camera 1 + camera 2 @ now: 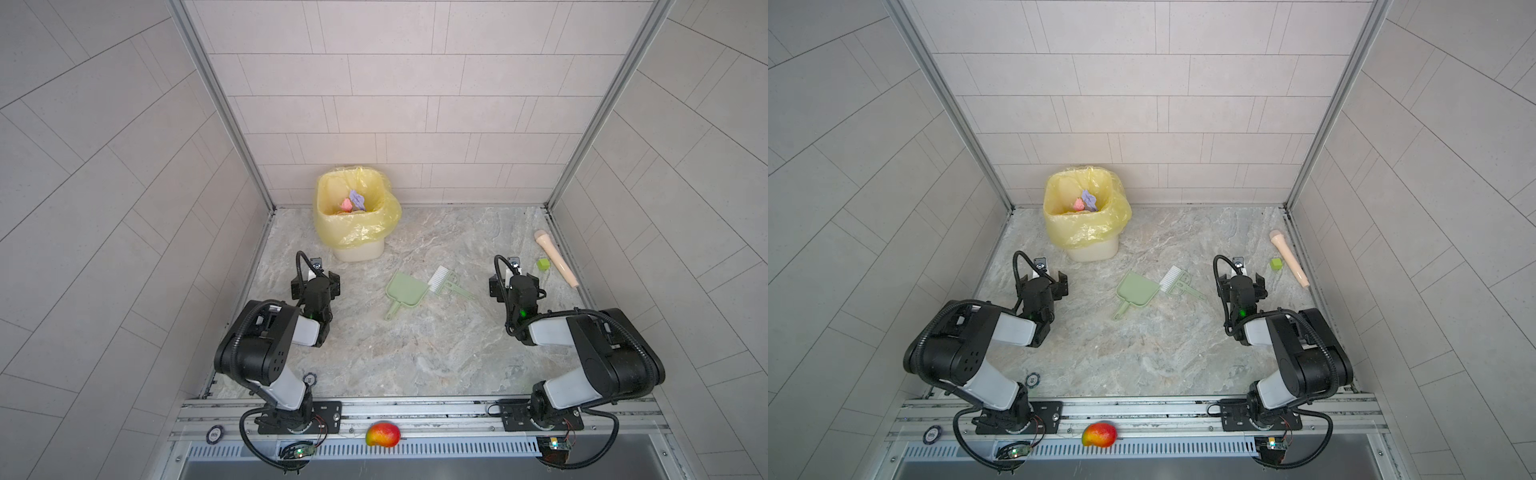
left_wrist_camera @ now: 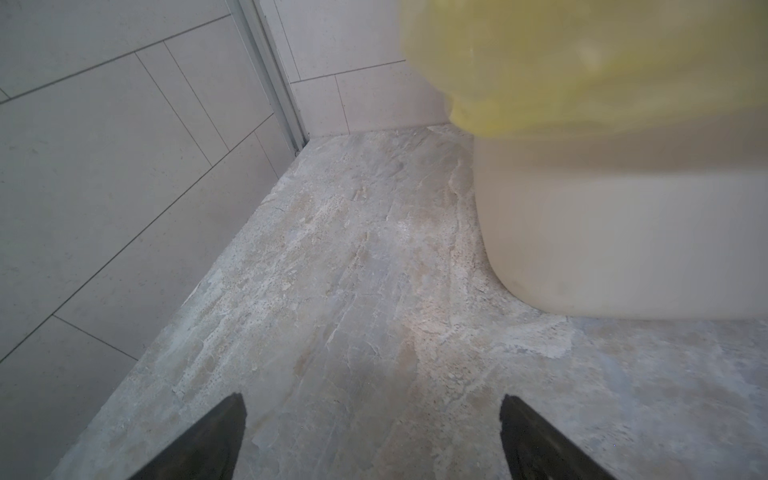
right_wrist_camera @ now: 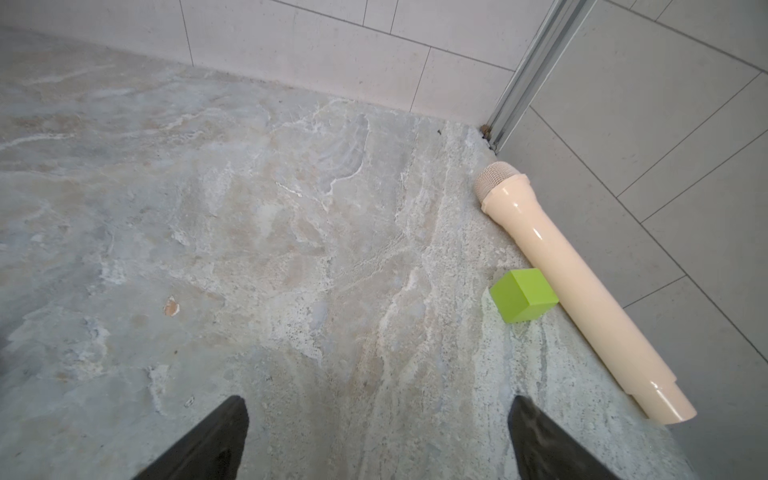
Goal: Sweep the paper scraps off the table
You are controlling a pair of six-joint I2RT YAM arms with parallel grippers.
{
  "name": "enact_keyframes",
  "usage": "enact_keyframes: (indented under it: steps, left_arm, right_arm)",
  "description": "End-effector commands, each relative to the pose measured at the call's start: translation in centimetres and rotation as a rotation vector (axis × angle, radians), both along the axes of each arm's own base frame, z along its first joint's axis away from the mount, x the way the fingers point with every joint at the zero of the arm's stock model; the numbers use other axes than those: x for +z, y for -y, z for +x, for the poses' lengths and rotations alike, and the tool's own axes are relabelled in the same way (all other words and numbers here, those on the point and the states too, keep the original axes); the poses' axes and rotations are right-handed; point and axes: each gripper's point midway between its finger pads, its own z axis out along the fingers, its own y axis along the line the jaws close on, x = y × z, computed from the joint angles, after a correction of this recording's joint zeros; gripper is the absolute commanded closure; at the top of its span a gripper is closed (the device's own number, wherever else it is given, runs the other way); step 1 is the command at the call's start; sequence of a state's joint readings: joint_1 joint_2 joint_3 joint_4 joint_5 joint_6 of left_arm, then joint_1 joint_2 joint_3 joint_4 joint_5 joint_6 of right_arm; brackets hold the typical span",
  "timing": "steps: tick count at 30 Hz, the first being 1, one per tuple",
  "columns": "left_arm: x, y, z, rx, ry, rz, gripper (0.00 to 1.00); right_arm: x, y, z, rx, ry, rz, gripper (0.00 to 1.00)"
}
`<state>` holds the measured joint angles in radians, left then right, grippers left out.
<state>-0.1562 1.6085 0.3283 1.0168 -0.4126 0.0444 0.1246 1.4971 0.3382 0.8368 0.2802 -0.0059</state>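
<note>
Down inside the bin (image 1: 359, 251) with the yellow liner, back of the table (image 1: 415, 353): that's where to look for the paper scraps (image 1: 351, 203). Pink wad and a lavender one on top in both top views (image 1: 1084, 202); can't really make out the rest of the pile under them.

Just in front of the bin and a touch to its left: left gripper (image 1: 315, 277), pointing down at the marble. Fingers (image 2: 208, 444) spread wide, only bare table (image 2: 332, 291) between them in the left wrist view, with the bin's white wall (image 2: 623, 249) close by, blurry.

Well off to the bin's right: right gripper (image 1: 515, 277). Same deal, fingers (image 3: 540, 440) splayed apart over bare table (image 3: 249, 208), gripping nothing.

Front-right of the bin, between the two grippers:
- green dustpan (image 1: 404, 291), lying flat, handle pointing away from the bin
- small brush (image 1: 438, 279) with white bristles, just beside the pan's far edge. Touching or not? Can't tell.

Farthest right from the bin, up against the side wall: beige toy microphone (image 3: 573, 282), lying down, with a little green cube (image 3: 523, 295) right next to its barrel. Looks like touching in the right wrist view, slightly apart in a top view (image 1: 542, 263), so can't say for sure.

Way in front of the bin, on the metal rail: red-yellow mango (image 1: 383, 434).
</note>
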Motion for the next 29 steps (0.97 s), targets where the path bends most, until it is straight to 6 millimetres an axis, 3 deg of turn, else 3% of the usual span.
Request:
enact_keyframes:
  steps: [1, 29]
  left_arm:
    - [1.60, -0.77, 0.78, 0.049, 0.063, -0.030, 0.00]
    - [1.27, -1.37, 1.17, 0.066, 0.043, -0.039, 0.00]
  right_arm:
    - [1.15, -0.03, 0.59, 0.003, 0.050, 0.004, 0.01]
    - [0.78, 0.26, 1.17, 0.001, 0.012, 0.028, 0.01]
